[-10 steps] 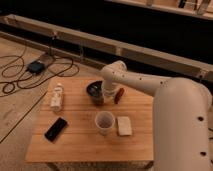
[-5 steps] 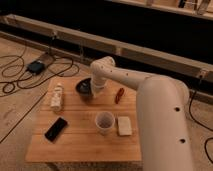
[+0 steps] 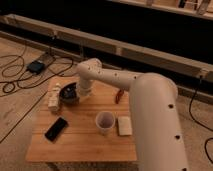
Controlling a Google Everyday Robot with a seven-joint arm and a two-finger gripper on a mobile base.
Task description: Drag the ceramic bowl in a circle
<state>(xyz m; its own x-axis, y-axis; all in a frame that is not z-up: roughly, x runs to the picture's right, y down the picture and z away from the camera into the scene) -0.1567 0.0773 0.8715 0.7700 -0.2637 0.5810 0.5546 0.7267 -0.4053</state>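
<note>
Where the big white arm (image 3: 117,79) ends, the gripper (image 3: 76,93) is down at the ceramic bowl (image 3: 66,95), right at the bowl's right side. Its fingers are pressed together. I cannot tell if the bowl's edge is pinched between them, because the round wrist hides that spot. The bowl is dark and shiny, and it sits on the wooden table (image 3: 80,146) near the back left corner.

Just to the left of the bowl lies a small white bottle (image 3: 53,96) (it looks like it is on its side). In front of the bottle, closer to the table's front left, lies a black phone (image 3: 56,128), flat and a bit slanted.

A white cup (image 3: 105,121) stands up near the middle of the table, well apart from the bowl. Just beside the cup, on its right, lies a small white block (image 3: 124,125). Behind those two, next to the arm, a little red thing (image 3: 118,96) lies on the wood.

On the floor to the left of the table, black cables (image 3: 15,82) curl around, and a small dark box (image 3: 37,66) sits among them.
</note>
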